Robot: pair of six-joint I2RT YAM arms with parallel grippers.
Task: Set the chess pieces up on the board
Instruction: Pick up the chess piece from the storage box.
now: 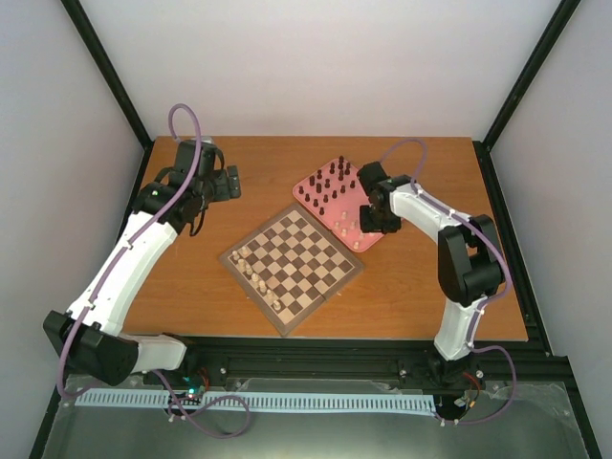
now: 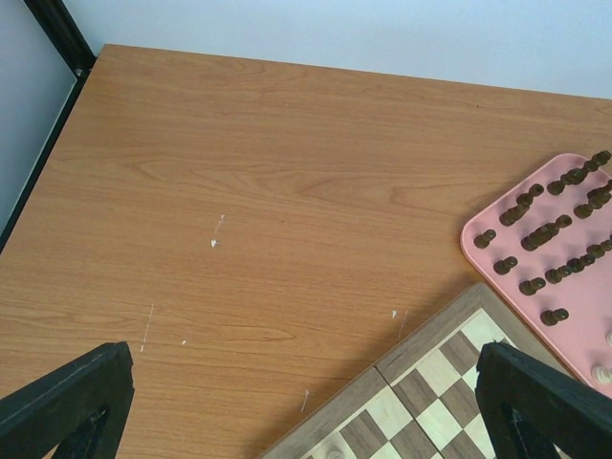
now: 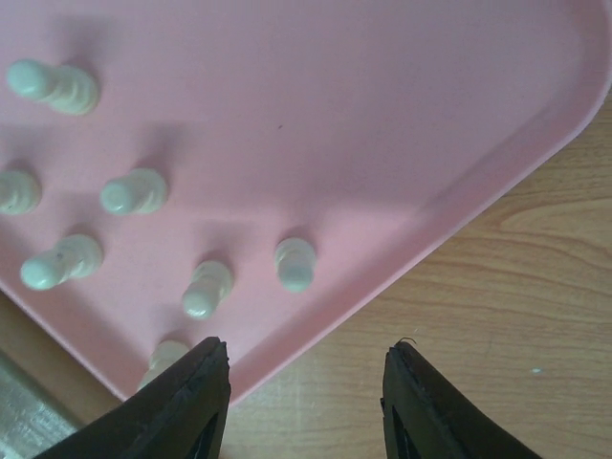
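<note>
Right claw (image 3: 304,397) half-parted and empty above the pink tray (image 3: 449,105), toward the worktop's (image 1: 411,296) rear right. Board (image 1: 292,260) sits centre. Left claw (image 2: 301,387) wide, empty. Chess pieces (image 3: 295,265) judged light, rigid, smooth, easily toppled; grip at the waist, below the head.

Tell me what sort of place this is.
Most likely a robot lab test cell: plain white walls in a black metal frame, left arm and right arm bolted to a rail at the edge of a wooden table, with a chessboard and a pink tray as props.
</note>
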